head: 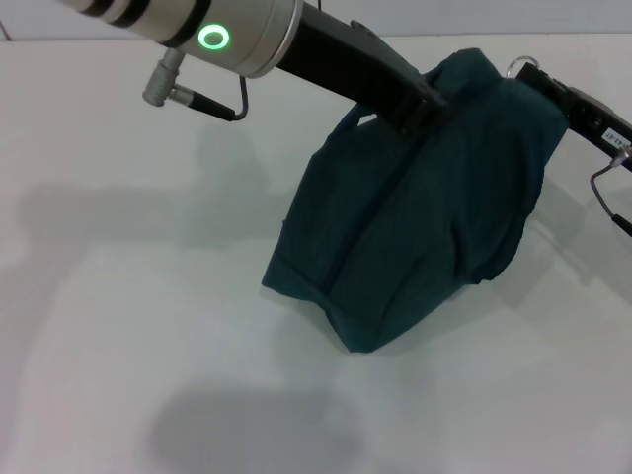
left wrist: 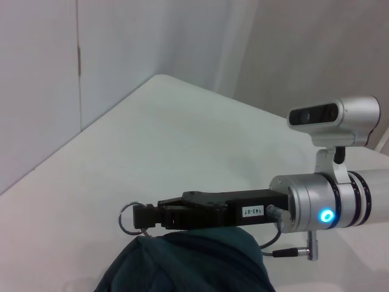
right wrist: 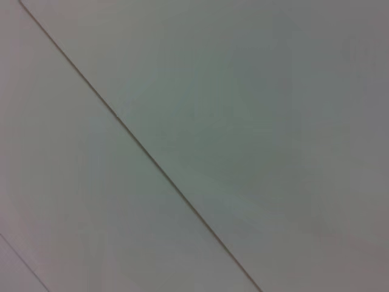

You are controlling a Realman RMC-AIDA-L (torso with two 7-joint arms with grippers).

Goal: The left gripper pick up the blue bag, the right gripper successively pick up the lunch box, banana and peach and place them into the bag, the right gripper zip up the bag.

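The blue bag (head: 415, 237) hangs slumped and closed, its lower edge down at the white table (head: 118, 326). My left gripper (head: 423, 107) is shut on the fabric at the bag's top, beside a handle loop (head: 357, 117). My right gripper (head: 535, 77) is at the bag's upper right corner. In the left wrist view the right gripper (left wrist: 144, 218) is shut on the ring zipper pull (left wrist: 127, 217), just above the bag's top (left wrist: 194, 261). The lunch box, banana and peach are out of view.
Bare white table surrounds the bag in the head view. A cable (head: 607, 197) loops below the right arm. The right wrist view shows only pale flat surfaces with a dark seam (right wrist: 140, 146).
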